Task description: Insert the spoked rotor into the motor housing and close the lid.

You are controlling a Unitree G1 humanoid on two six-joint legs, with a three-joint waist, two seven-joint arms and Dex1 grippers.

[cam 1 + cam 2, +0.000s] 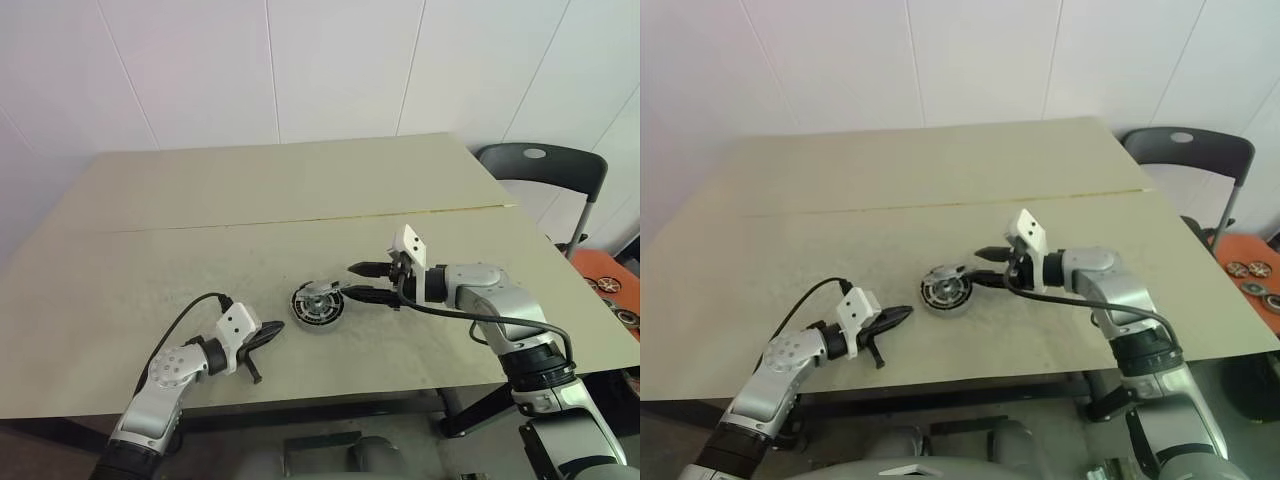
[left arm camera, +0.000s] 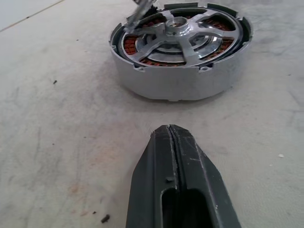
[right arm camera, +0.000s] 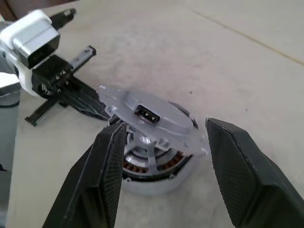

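Seen from the head, one beige worktop (image 1: 250, 190) carries one round motor housing (image 1: 319, 303) near its front middle. Two robot arms reach over the worktop. The left pincer (image 1: 262, 338) lies low, just left of the housing, its two black fingers pressed together on nothing. The right pincer (image 1: 362, 281) comes in from the right, pointing left at the housing, its two fingers spread apart. One grey chair (image 1: 545, 170) stands past the worktop's right edge.

From the left wrist, the two closed fingers (image 2: 175, 190) point at the one housing (image 2: 180, 80), which stands apart from them. Inside its silvery wall sits one spoked rotor (image 2: 178, 35) over copper-coloured windings. A sliver of bright metal shows at the far rim; what it is cannot be told.

From the right wrist, one lid (image 3: 152, 118), a silvery-grey disc with a small dark cut-out on its upper face, rests tilted on top of the housing (image 3: 156, 178), not seated flat. The two fingers (image 3: 107, 171) stand wide on either side of it; one lies against its edge, the other is clear of it. Behind lies the left pincer (image 3: 102, 107), closed.
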